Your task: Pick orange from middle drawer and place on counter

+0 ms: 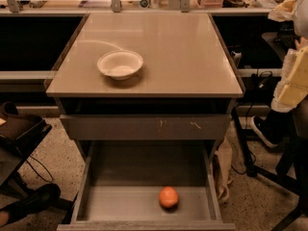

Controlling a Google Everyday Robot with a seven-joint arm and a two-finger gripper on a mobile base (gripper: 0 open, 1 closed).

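The orange point(168, 197) is seen on the floor of the open middle drawer point(120, 203), near its front; a white bowl point(120, 64) is placed on the counter point(183, 47); the pale arm point(294, 78) is shown at the right edge with the gripper, which is fully open.

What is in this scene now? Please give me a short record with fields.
orange: lies on the drawer floor, front right, untouched
middle drawer: pulled open
counter: holds a white bowl, left of centre
gripper: at the right edge of the view, beside the counter, far from the orange
task state: orange not yet picked
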